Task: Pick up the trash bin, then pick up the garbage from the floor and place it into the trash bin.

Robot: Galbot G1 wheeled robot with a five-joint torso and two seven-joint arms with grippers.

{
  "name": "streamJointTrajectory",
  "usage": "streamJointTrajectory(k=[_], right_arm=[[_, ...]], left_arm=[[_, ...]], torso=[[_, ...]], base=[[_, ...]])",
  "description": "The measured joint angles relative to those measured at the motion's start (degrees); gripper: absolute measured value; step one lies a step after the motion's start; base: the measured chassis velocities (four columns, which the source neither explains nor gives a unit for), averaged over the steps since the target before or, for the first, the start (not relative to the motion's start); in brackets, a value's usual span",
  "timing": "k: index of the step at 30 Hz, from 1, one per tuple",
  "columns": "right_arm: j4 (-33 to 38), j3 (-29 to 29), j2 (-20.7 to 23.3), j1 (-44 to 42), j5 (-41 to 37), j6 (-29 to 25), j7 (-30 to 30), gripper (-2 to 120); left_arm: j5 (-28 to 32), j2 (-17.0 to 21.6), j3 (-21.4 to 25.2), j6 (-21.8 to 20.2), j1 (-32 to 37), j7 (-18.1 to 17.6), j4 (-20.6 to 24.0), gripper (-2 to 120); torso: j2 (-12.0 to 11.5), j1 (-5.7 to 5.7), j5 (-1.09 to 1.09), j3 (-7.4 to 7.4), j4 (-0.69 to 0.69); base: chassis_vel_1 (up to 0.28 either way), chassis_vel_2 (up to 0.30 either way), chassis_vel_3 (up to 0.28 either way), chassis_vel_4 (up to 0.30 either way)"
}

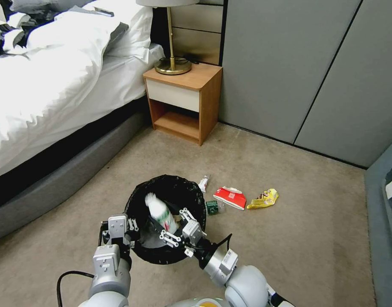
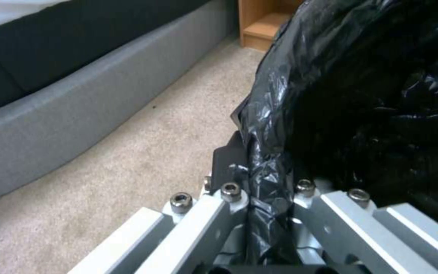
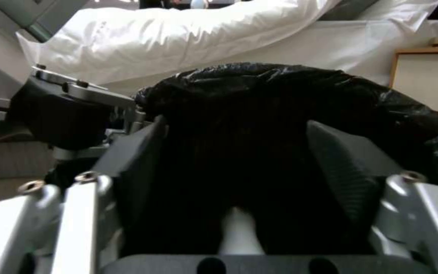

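Head view: bottle [image 1: 161, 212] half-hidden in trash bin [image 1: 140, 196]

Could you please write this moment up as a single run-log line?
left hand: shut on trash bin rim | right hand: open over bin, white bottle between fingers | floor: red-white packet, yellow wrapper

A bedroom: a bed [image 1: 55, 81] with white bedding at ten o'clock, a wooden nightstand [image 1: 185, 100] beside it carrying a lamp [image 1: 172, 42], carpet [image 1: 289, 230] underfoot.
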State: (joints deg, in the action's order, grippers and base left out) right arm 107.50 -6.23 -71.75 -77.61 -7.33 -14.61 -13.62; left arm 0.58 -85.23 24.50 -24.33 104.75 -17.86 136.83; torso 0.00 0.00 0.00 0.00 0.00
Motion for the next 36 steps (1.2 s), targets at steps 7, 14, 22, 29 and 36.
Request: streamJointTrajectory(k=[7, 14, 22, 29, 36], right_arm=[[1.38, 1.38, 0.33, -1.75, 0.74, -0.55, -0.63, 101], [4.85, 3.07, 0.65, -2.45, 1.79, -1.17, -1.04, 112], [13.96, 6.82, 0.49, -1.88, 3.65, -2.11, -0.57, 114], [20.51, 11.44, -1.13, -5.70, 6.09, -2.62, 5.25, 108], [20.21, 18.76, -6.44, -17.44, 12.30, -5.72, 16.10, 100]], left_arm=[[0.25, 0.18, 0.16, -0.22, -0.62, 0.01, -0.38, 1], [0.26, 0.19, 0.13, -0.23, -0.83, 0.02, -1.09, 1], [0.02, 0.26, 0.14, -0.11, -0.94, 0.02, -2.47, 1], [-0.16, 0.39, 0.35, 0.66, -0.56, -0.02, -3.22, 1], [1.05, 0.35, 2.00, 1.55, -0.67, -0.03, -2.87, 1]], torso=[[0.00, 0.00, 0.01, 0.00, 0.00], [0.00, 0.00, 0.01, 0.00, 0.00], [0.00, 0.00, 0.00, 0.00, 0.00], [0.00, 0.00, 0.00, 0.00, 0.01], [0.00, 0.01, 0.01, 0.00, -0.01]], base=[[0.000, 0.000, 0.000, 0.000], [0.000, 0.000, 0.000, 0.000], [0.000, 0.000, 0.000, 0.000], [0.000, 0.000, 0.000, 0.000], [0.000, 0.000, 0.000, 0.000]])
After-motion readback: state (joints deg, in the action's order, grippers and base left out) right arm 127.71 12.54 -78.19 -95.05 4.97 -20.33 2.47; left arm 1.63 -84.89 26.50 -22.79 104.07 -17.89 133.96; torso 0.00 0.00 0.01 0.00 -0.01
